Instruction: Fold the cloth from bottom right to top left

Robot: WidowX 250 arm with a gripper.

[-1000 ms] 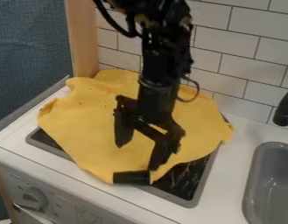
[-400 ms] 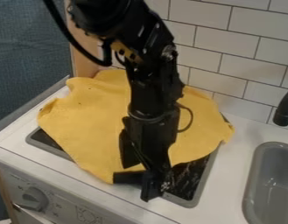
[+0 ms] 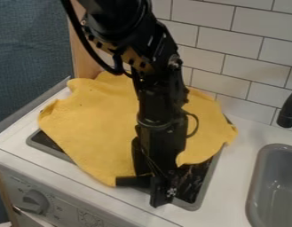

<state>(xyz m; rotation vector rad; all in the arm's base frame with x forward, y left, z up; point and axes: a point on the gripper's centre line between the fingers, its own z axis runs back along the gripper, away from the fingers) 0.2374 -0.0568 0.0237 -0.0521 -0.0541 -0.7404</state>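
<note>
The cloth (image 3: 97,128) lies spread over the stove (image 3: 211,177), its diagonal fold wholly left to do, and I have the gripper (image 3: 147,189), apparently open, by its lower edge.

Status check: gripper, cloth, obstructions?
Gripper low by front edge of yellow cloth. Cloth spread over stovetop, fold not made. Possible snag: short black piece at that edge.
</note>
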